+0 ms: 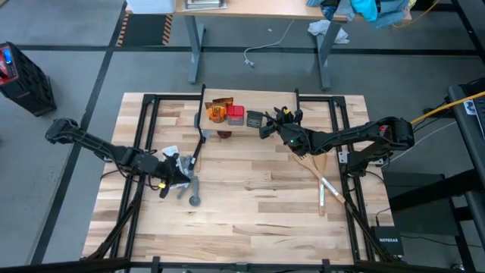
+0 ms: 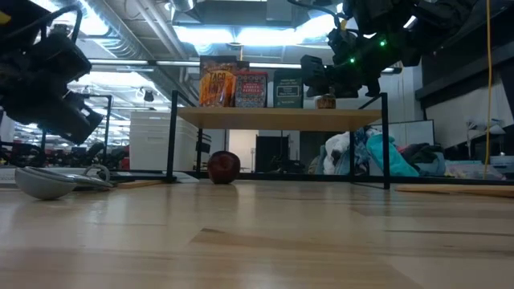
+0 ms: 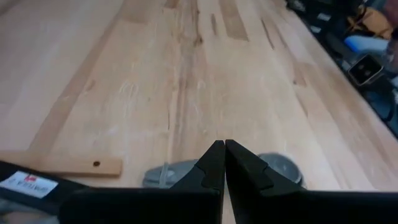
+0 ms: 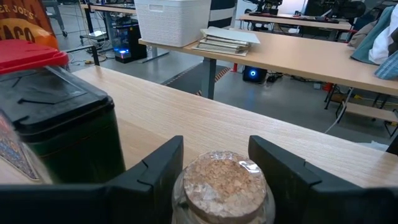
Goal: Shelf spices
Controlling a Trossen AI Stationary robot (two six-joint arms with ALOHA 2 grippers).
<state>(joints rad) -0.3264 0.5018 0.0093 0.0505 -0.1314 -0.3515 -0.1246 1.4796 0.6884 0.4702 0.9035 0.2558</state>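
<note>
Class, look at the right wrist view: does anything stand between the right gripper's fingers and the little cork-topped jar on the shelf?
Nothing visible does. The right gripper has its fingers open on either side of the cork-topped jar, which sits on the shelf. The dark grey box stands beside the jar, not between it and either finger.

On the shelf: packet, 2 boxes, then jar rightmost.

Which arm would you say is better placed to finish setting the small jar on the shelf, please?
The right. Its gripper is open around the cork-topped jar on the shelf, beside the dark box. The left gripper is shut, low over the table, away from the shelf.
</note>
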